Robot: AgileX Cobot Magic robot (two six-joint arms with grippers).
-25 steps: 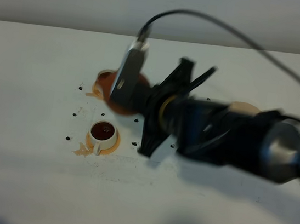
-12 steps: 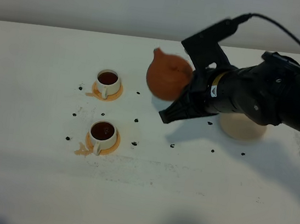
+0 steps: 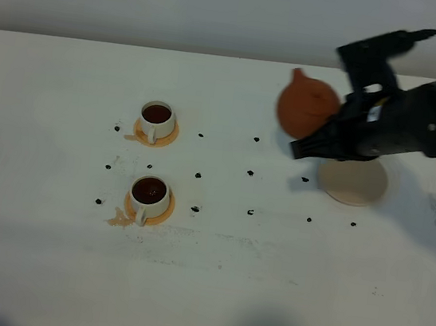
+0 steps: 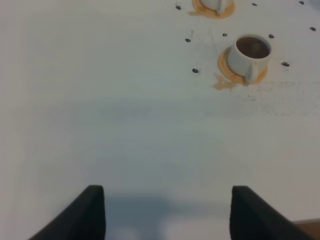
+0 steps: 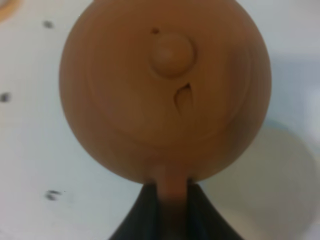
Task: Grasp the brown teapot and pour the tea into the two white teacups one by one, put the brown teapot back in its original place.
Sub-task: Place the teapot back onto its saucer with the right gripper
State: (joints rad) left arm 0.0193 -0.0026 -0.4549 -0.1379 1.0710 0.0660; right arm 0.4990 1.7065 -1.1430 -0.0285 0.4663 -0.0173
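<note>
Since half a second ago my right tool (image 3: 342, 139), pinching the brown teapot (image 3: 307, 108) by its handle, moved right; the beige coaster (image 3: 352, 181) lies just lower right.

The high exterior camera looked steeply down on the white bench (image 3: 201, 289) from its front, taking in nearly the whole surface up to the wall behind. The left wrist camera sat low and looked out across the bench between its jaws, catching the near teacup (image 4: 250, 52), which the high view also showed (image 3: 150, 196). The right wrist camera hung very close above the brown teapot (image 5: 165, 90), which filled most of its picture; the high view held it too (image 3: 305, 109).
</note>
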